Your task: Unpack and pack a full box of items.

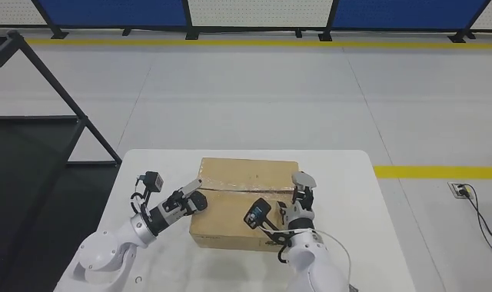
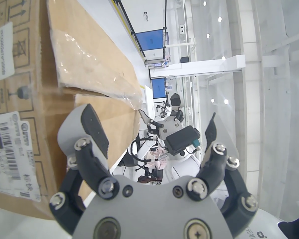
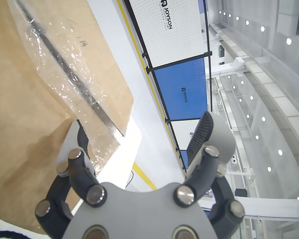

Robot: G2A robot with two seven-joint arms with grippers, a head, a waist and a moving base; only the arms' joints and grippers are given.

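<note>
Left gripper (image 1: 194,194) spread at left end of taped box (image 1: 246,196), right gripper (image 1: 304,186) — also spread — at right end, box near tabletop (image 1: 154,169) far edge.

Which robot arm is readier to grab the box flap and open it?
Probably right: the right gripper is open with the box's taped flap corner beside one of its fingers. The left gripper, also open, is beside the other end.

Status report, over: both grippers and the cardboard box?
Left gripper open at one end of cardboard box. Right gripper open at opposite end. Flaps down. Crumpled clear tape along seam.
</note>
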